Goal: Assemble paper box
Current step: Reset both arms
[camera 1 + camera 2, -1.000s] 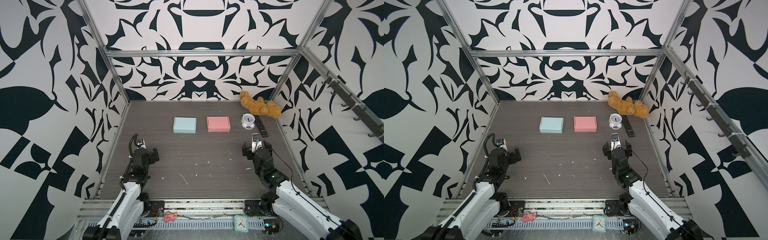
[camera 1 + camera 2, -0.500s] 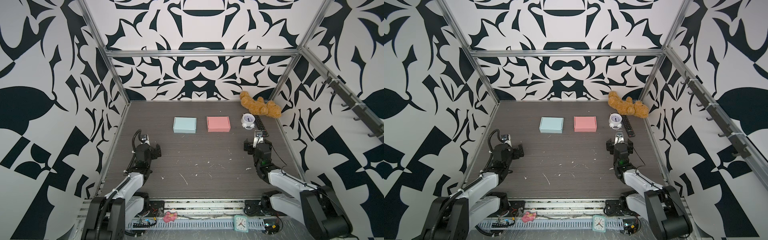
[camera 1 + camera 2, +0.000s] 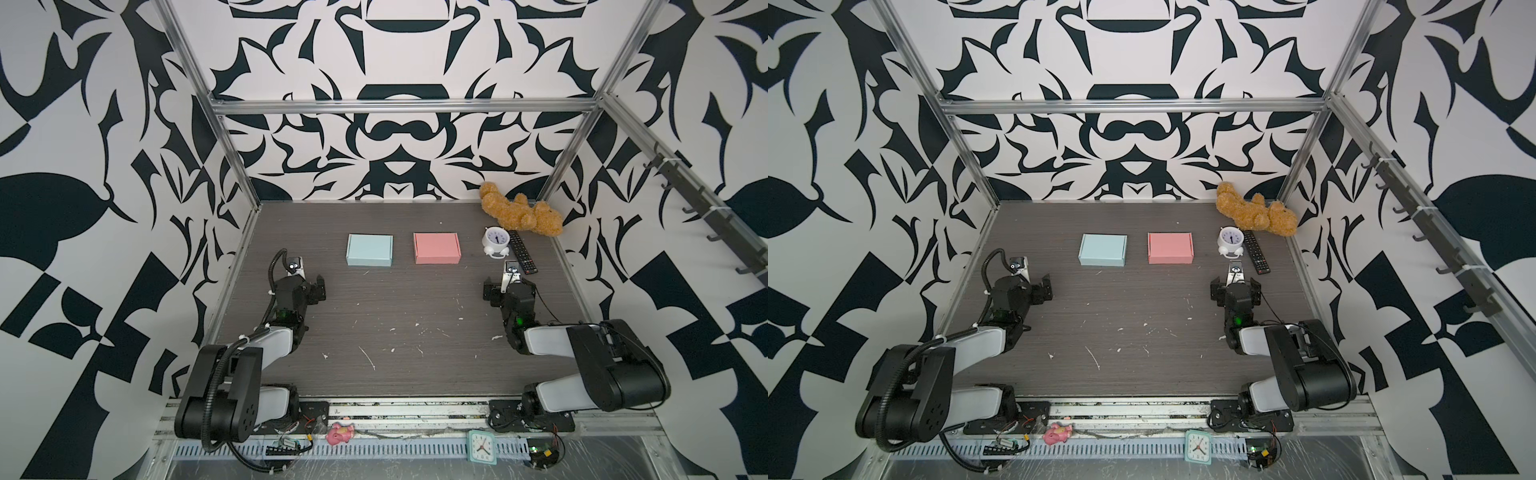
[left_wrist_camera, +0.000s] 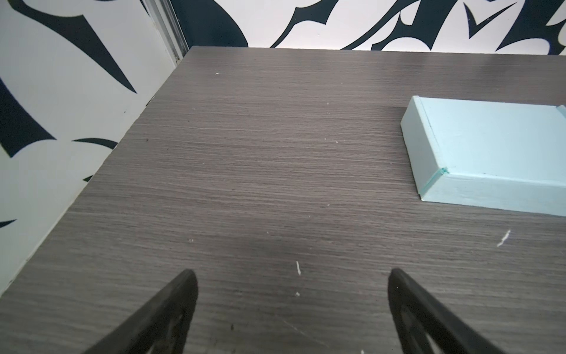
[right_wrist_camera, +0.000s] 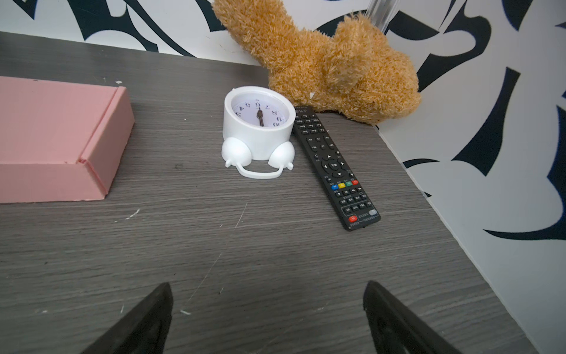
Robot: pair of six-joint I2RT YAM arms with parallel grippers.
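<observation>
Clock [image 3: 496,241] between box [image 3: 437,248] and remote [image 3: 523,251]

On my screens the walls [image 3: 104,124] show a bold black-on-white swirl print, framed by silver rails [image 3: 399,106]. The desk [image 3: 395,307] is dark grey-brown with fine wood grain and scattered white flecks. I see a plain pale blue box [image 3: 369,249] and a plain pink box [image 3: 436,248]. The teddy bear [image 3: 519,212] is golden brown. The alarm clock [image 5: 258,122] is white with a pale lilac face and black numerals. The remote [image 5: 333,165] is black with red, blue, yellow and green buttons. The left arm [image 3: 274,347] and right arm [image 3: 544,338] are black with light grey shells, each with a green light.
</observation>
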